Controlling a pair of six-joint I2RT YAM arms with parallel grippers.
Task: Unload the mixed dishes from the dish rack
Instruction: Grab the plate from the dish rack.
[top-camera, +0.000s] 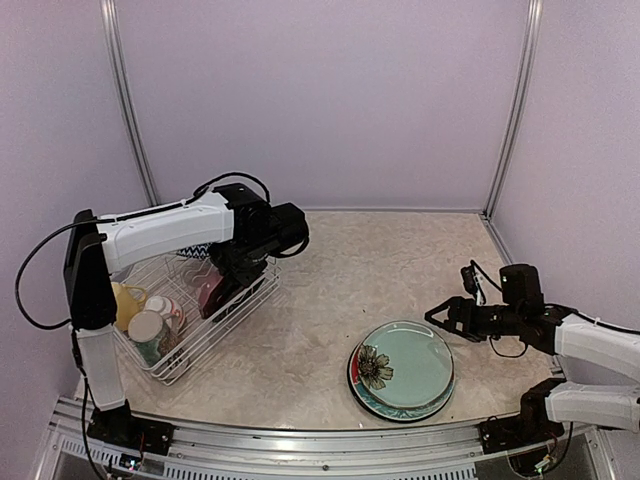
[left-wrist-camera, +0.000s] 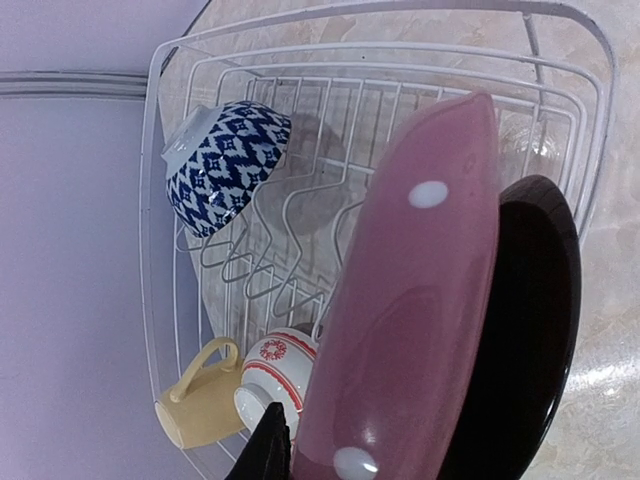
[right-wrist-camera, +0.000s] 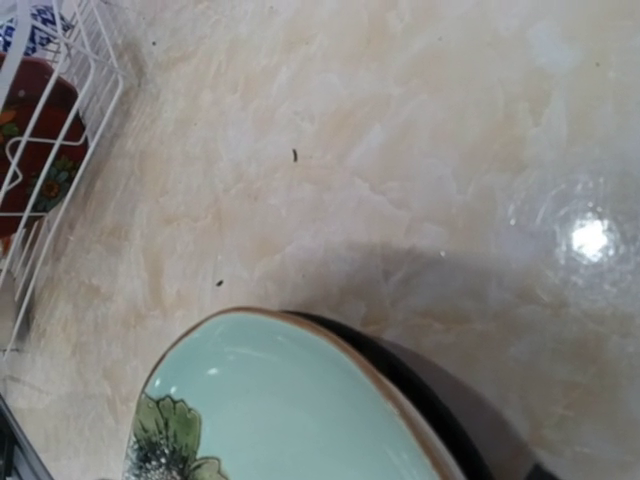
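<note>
Looking at where things stand, the unload is partway through. A pale green floral plate (top-camera: 410, 362) already sits on the table (top-camera: 330, 270), stacked on a dark-rimmed plate (right-wrist-camera: 440, 390). The left pincer (top-camera: 216, 294) is down in the dish rack (top-camera: 200, 345), at the pink polka-dot plate (left-wrist-camera: 410, 300).

In the left wrist view one dark finger (left-wrist-camera: 270, 450) sits right against that plate's near edge. The other finger is hidden behind it, so I can't tell if it's actually clamped. The right pincer (top-camera: 443, 318) hangs spread and empty just beside the green plate.

Still in the rack:
- a dark plate (left-wrist-camera: 530, 320) right behind the pink one
- a blue-and-white patterned bowl (left-wrist-camera: 225, 165)
- a yellow mug (left-wrist-camera: 200, 400)
- a red-and-white cup (left-wrist-camera: 270, 375)

My guess is the next move is a straight lift up out of the tines. That should keep it from dragging the dark plate along or snagging wire, and then it goes over to the stack.

No brands, labels or readable writing anywhere, just painted patterns.
</note>
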